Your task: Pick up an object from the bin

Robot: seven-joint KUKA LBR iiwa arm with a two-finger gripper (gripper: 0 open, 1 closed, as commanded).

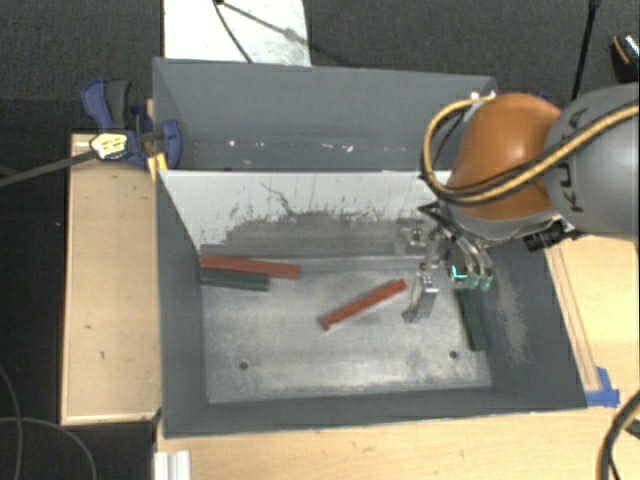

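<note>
Grey metal bin [330, 373], arm entering from the right with its orange wrist cover [500, 153] over the bin's right back corner. End effector [420, 303] is down low near the floor, right of centre; open or closed cannot be told from this angle, and nothing can be seen gripped in it. Nearest thing: tilted red bar [362, 304], lying flat mid-floor, left end toward the front, right end raised toward the back and just beside the end effector; contact cannot be told. Right dark green bar [473, 326] lies along the foot of the right wall, just right of the end effector, running front to back. Well apart at the back left: long red bar [250, 266] lying crosswise, with left dark green bar [235, 281] right against its front side, parallel.
</note>
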